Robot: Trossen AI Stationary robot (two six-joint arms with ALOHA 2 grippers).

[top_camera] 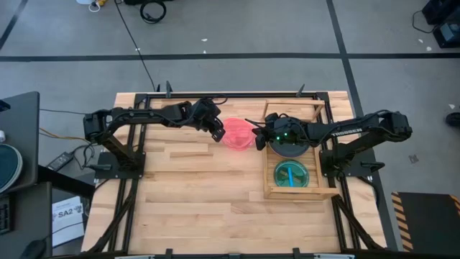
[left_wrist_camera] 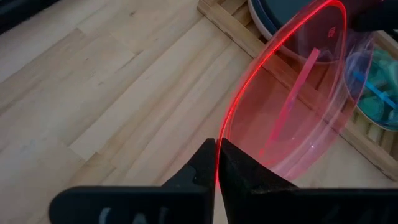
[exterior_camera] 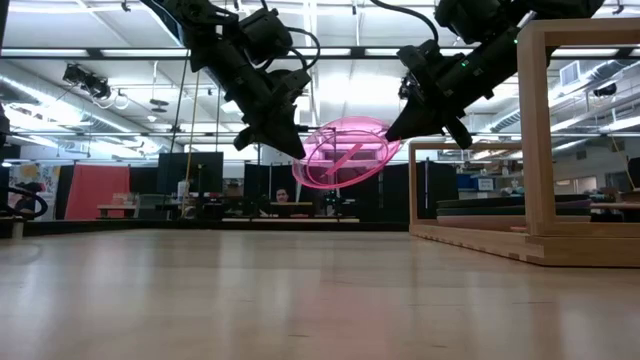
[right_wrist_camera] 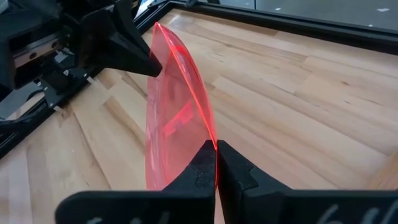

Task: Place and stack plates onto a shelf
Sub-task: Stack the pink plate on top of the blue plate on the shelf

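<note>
The red-pink plate (top_camera: 238,133) is held tilted in the air above the tabletop (top_camera: 194,187), just off the shelf's (top_camera: 269,193) long side. It is pinched at opposite rims by the left gripper (top_camera: 218,132) and the right gripper (top_camera: 257,138) (both clamped tight). A cyan plate (top_camera: 292,174) lies in the shelf's near end, a dark plate (top_camera: 290,149) beside it.

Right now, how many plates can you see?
3: a red-pink plate held in the air by both hands, a dark plate and a green plate on the shelf. Stacked ones may hide.
</note>
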